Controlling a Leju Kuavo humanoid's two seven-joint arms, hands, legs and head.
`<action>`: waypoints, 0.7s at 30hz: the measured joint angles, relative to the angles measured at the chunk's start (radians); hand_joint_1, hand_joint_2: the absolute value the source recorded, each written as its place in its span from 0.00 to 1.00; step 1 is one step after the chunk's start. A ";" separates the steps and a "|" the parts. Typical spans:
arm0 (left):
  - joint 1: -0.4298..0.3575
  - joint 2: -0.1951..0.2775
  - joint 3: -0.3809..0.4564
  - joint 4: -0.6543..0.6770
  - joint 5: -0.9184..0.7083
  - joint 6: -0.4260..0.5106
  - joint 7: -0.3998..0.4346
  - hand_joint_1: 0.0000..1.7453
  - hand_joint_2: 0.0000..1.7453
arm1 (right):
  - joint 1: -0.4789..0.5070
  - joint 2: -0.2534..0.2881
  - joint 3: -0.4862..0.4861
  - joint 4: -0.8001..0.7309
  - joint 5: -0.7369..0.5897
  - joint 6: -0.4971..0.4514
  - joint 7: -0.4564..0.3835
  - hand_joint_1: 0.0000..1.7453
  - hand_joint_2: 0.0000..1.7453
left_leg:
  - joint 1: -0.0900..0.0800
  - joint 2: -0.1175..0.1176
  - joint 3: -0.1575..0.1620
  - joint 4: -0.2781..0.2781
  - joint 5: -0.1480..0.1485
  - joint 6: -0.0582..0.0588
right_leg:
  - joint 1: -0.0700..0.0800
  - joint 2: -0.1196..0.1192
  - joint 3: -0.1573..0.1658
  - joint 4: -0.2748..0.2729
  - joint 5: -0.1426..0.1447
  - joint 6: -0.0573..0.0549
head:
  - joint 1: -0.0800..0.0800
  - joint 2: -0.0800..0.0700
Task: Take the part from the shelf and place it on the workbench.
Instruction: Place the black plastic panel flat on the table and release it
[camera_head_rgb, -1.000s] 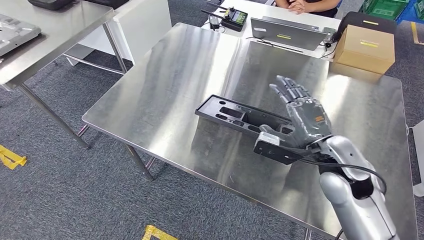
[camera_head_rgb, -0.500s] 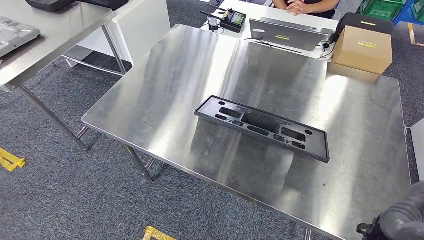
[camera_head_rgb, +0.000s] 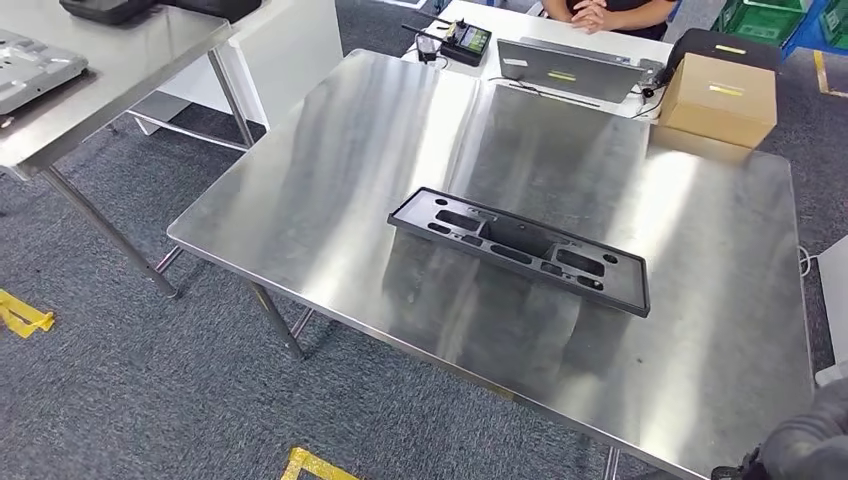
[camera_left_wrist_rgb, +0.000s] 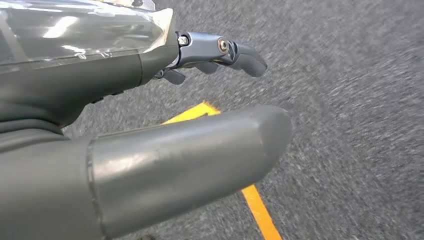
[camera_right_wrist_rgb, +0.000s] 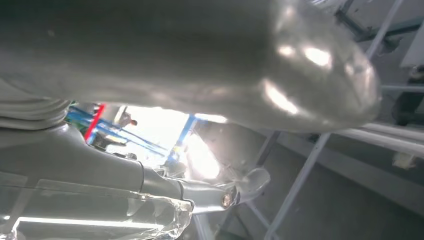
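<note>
The part (camera_head_rgb: 520, 248) is a long black plastic plate with several cut-outs. It lies flat near the middle of the steel workbench (camera_head_rgb: 330, 180), with nothing touching it. A dark piece of my right arm (camera_head_rgb: 805, 450) shows at the bottom right corner of the head view, well clear of the part. In the right wrist view my right hand (camera_right_wrist_rgb: 100, 165) holds nothing, thumb and fingers apart, with table legs behind it. My left hand (camera_left_wrist_rgb: 100, 70) hangs over grey carpet with its fingers apart, holding nothing.
A cardboard box (camera_head_rgb: 718, 97) stands at the workbench's far right corner. Beyond it are a laptop (camera_head_rgb: 570, 66), a controller (camera_head_rgb: 468, 40) and a person's folded hands (camera_head_rgb: 598, 12). A second steel table (camera_head_rgb: 110, 60) stands at the left. Yellow tape (camera_head_rgb: 20, 315) marks the carpet.
My right hand, which lay on the near right end of the part a second ago, has let go and dropped away to the bottom right. The part stays flat on the workbench.
</note>
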 joint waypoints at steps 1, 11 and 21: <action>0.000 0.000 0.003 0.000 -0.005 0.001 0.001 0.00 0.00 | 0.002 0.005 -0.001 -0.002 0.002 0.002 0.000 0.00 0.00 | 0.001 -0.001 -0.001 0.000 0.004 -0.007 | 0.001 0.002 -0.007 0.002 0.006 -0.010 | -0.001 0.000; 0.003 -0.004 0.022 -0.007 -0.040 -0.001 0.003 0.00 0.00 | 0.013 0.034 -0.004 -0.011 0.010 0.020 0.010 0.00 0.00 | 0.016 0.013 0.005 0.231 -0.189 -0.029 | 0.011 -0.014 -0.082 0.004 0.073 -0.057 | -0.007 0.000; 0.000 -0.008 0.046 -0.025 -0.067 -0.006 0.003 0.00 0.00 | 0.020 0.044 -0.010 -0.014 0.010 0.035 0.014 0.00 0.00 | -0.002 0.023 0.114 -0.015 -0.107 0.035 | 0.011 -0.014 -0.160 0.136 -0.003 -0.028 | -0.004 0.000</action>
